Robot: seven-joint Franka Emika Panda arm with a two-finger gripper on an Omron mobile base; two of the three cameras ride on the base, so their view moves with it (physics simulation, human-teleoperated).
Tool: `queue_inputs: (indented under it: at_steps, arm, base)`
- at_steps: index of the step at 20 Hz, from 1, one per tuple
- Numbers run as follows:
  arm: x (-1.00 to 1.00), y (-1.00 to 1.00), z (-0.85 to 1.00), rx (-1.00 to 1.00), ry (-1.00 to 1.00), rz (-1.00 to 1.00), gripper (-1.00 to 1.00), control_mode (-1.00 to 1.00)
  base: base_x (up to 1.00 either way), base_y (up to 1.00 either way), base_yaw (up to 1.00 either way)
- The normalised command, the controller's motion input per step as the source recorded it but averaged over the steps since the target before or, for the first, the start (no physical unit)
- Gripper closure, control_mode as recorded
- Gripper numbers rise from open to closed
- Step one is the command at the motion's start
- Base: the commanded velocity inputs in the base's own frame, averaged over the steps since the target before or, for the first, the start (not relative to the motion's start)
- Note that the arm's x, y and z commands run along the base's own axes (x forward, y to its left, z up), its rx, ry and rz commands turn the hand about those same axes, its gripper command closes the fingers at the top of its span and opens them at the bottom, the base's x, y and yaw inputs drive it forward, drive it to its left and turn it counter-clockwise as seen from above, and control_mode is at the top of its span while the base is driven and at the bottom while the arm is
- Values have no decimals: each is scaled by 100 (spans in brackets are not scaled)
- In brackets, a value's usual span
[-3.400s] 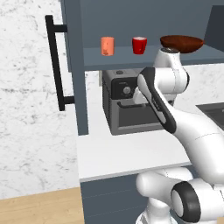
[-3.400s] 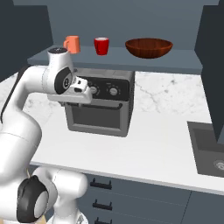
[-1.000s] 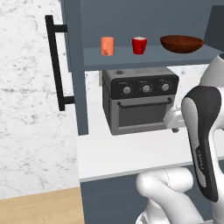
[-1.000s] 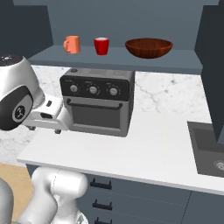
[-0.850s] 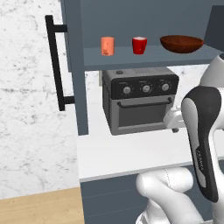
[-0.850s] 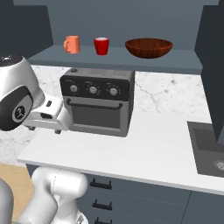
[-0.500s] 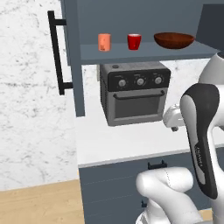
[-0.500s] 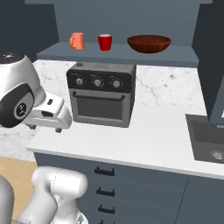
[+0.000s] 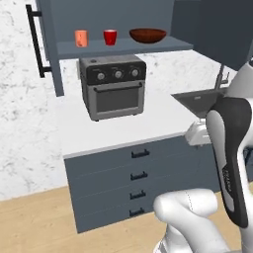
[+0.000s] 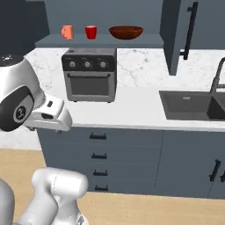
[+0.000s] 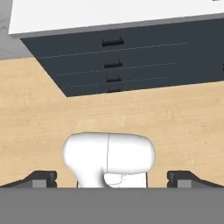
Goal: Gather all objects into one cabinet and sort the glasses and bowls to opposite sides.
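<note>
On the open slate cabinet's (image 9: 123, 47) shelf I see the orange tumbler (image 9: 81, 38) and red cup (image 9: 110, 36) grouped left, the brown bowl (image 9: 147, 35) right (sorted by side), while my gripper (image 11: 111, 177) hangs spread wide, empty.

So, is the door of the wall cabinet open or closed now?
Open. The cabinet door is swung out to the side, and the orange tumbler, red cup and brown bowl on the shelf are in plain sight.

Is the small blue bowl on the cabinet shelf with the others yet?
No: the shelf holds the orange tumbler, red cup and brown bowl.
</note>
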Motion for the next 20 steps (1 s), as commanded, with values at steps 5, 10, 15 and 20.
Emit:
queue_inputs:
  at_steps: [5, 10, 15, 20]
  arm:
    - [0, 0, 0, 0, 0, 0, -100, 100]
    - [0, 0, 0, 0, 0, 0, -100, 100]
    - [0, 0, 0, 0, 0, 0, -100, 100]
    - [0, 0, 0, 0, 0, 0, -100, 100]
  base:
    - [-31, -35, -45]
    - [-2, -26, -52]
    - [12, -12, -68]
    - [13, -5, -72]
